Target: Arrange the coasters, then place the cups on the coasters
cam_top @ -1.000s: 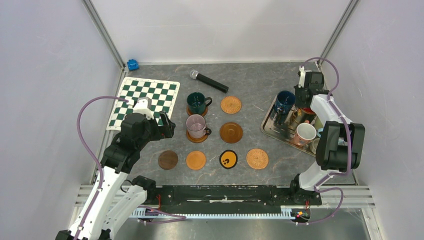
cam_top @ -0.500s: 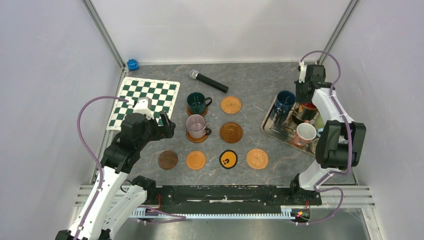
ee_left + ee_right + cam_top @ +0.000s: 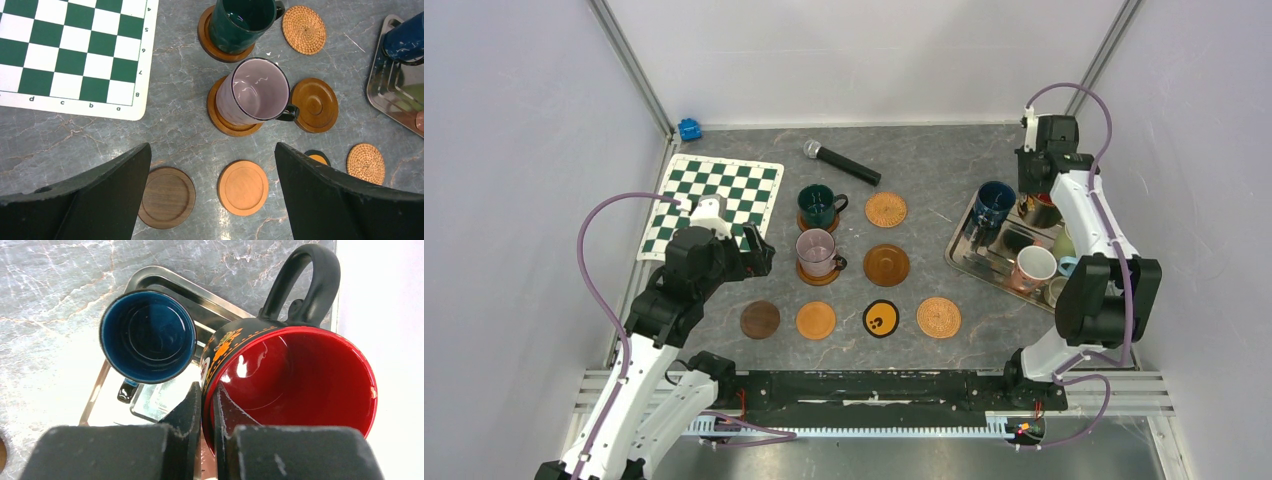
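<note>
While the right arm works at the tray (image 3: 952,250), left gripper (image 3: 211,150): jaws wide apart, empty, hanging above the counter (image 3: 924,160) well left of the tray.
near row: four bare coasters left of the tray's near corner. From farthest to closest to the tray: dark brown coaster (image 3: 760,320), orange coaster (image 3: 816,320), black coaster (image 3: 881,319) with yellow mark, near woven coaster (image 3: 939,317).
middle row: pale lavender mug (image 3: 816,252) on a wood coaster (image 3: 235,131); grooved coaster (image 3: 886,265) bare on its tray side.
far row: dark green mug (image 3: 821,205) on a second wood coaster (image 3: 225,56); far woven coaster (image 3: 886,210) bare, tray side.
on tray: dark blue mug (image 3: 994,203) at the far left corner, white-inside mug (image 3: 1035,267) nearer, more mugs half hidden by the right arm.
right gripper (image 3: 206,400): jaws clamped on the wall of the red-inside mug (image 3: 295,380), one finger inside the rim, one outside, roughly opposite the handle. The mug is at the tray's far end, just beside the dark blue mug. It is clear of the tray floor.
handling: ceramic by the look, so stiff, glazed, slick and chippable, with some weight. A one-sided rim pinch will likely let it tilt, so keep it upright. A deeper bite on the wall looks safer than the handle.
count coasters: eight, two loaded, six bare.
count cups: two on coasters and about six at the tray, the tray count unsure.
</note>
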Motion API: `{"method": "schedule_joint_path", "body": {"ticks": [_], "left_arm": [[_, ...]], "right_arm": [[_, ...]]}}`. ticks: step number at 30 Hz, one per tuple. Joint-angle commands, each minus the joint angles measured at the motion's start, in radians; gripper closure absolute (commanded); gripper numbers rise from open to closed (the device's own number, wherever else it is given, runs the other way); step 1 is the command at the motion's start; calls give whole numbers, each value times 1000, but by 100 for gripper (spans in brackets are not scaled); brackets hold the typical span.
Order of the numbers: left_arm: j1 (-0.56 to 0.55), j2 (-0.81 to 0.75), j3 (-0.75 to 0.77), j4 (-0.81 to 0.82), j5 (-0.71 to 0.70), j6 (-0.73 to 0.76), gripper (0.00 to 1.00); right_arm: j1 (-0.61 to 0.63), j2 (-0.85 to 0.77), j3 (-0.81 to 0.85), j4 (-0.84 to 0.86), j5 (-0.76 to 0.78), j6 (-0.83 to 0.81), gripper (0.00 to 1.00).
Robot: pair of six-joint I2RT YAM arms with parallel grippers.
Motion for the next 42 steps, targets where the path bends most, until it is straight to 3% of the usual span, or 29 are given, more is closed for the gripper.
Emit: {"method": "schedule_joint_path", "body": {"ticks": [1,7,12,17,26,30,35,42], "left_arm": [[-3,-13,4,33,-17,57,0],[-3,-19,3,33,-18,57,0],[-4,-22,3,33,-19,58,0],[-4,-23,4,33,-18,57,0],[-9,-16,5,33,-20,57,0],[-10,-16,5,32,-21,58,0],[-13,-18,3,32,-30,60,0],[-13,-12,5,31,-31,59,0]], "right_arm": [[37,-94,127,51,77,-42,100],[91,-97,206,13,99,-47,100],[223,-104,238,18,78,-77,100],[321,-109,227,65,-9,-99,100],[519,-38,227,152,42,5,100],[595,1,212,211,10,-26,100],[634,64,230,228,-29,-56,100],[673,171,283,225,26,87,100]]}}
